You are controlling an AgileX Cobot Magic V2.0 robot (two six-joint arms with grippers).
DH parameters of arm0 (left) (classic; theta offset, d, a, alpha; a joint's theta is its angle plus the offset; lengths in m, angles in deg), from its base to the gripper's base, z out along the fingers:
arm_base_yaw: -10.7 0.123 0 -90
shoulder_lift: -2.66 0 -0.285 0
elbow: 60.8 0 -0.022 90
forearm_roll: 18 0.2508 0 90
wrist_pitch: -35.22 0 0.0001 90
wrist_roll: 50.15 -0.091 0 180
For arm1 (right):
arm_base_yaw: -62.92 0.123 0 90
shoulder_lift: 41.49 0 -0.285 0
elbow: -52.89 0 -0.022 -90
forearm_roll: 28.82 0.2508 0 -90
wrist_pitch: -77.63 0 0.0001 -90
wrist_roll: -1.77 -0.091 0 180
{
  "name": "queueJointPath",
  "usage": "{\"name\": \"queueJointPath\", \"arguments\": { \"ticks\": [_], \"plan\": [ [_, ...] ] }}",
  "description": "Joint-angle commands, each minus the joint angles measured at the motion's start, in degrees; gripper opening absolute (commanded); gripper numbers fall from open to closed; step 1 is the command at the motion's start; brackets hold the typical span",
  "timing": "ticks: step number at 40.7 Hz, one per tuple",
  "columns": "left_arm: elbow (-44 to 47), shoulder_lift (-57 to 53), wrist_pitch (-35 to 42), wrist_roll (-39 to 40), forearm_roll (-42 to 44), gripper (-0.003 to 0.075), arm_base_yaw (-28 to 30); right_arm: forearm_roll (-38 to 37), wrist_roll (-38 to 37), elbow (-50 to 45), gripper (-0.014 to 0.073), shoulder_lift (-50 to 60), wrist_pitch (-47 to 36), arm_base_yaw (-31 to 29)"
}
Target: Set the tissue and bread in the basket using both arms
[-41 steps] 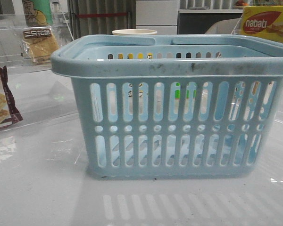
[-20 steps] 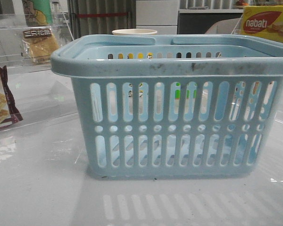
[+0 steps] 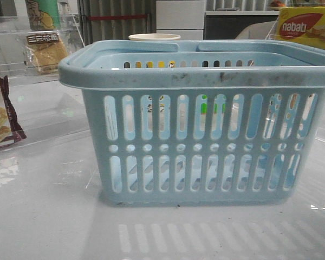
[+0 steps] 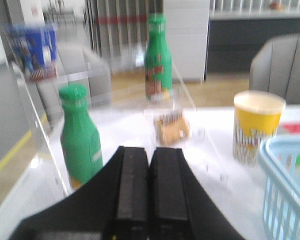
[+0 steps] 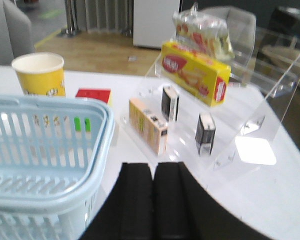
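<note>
The light-blue basket [image 3: 200,124] stands in the middle of the table; it also shows in the right wrist view [image 5: 50,145] and at the edge of the left wrist view [image 4: 287,185]. The bread [image 3: 45,51], in a clear bag with a black label, stands on a clear shelf at the far left, ahead of my left gripper [image 4: 149,150] in its wrist view [image 4: 171,127]. My left gripper is shut and empty. Two small blackish packs [image 5: 205,132] [image 5: 170,102] stand on a clear stepped shelf right of the basket; I cannot tell which is the tissue. My right gripper [image 5: 154,165] is shut, empty, beside the basket.
A maroon-edged flatbread packet [image 3: 0,116] lies at the left. A yellow nabati box [image 3: 306,27] sits at the far right. A yellow paper cup [image 4: 256,125] stands behind the basket. Two green bottles [image 4: 80,135] [image 4: 157,57] stand near the bread. A tan box [image 5: 147,125] is on the right shelf.
</note>
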Motion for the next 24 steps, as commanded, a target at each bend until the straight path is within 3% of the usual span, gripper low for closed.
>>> {"name": "queueJointPath", "arguments": {
  "ticks": [1, 9, 18, 21, 24],
  "plan": [
    [-1.6, 3.5, 0.7, 0.5, -0.2, 0.0091, -0.4, 0.0, 0.4, 1.9, 0.0028, -3.7, 0.0, -0.1],
    [-0.6, 7.9, -5.1, 0.5, -0.4, 0.0091, -0.4, -0.1, 0.4, 1.9, 0.0028, -8.6, 4.2, -0.1],
    [-0.4, 11.1, -5.1, 0.5, -0.4, 0.0103, -0.4, -0.1, 0.4, 1.9, 0.0036, -12.7, 5.9, -0.1],
    [-0.4, 11.3, -5.1, 0.4, -0.4, 0.0176, -0.4, -0.1, 0.5, 1.9, 0.0101, -13.7, 5.9, -0.1],
    [-0.4, 11.3, -5.1, 0.2, -0.3, 0.0331, -0.4, -0.1, 0.5, 1.9, 0.0264, -14.7, 5.8, -0.1]
  ]
}}
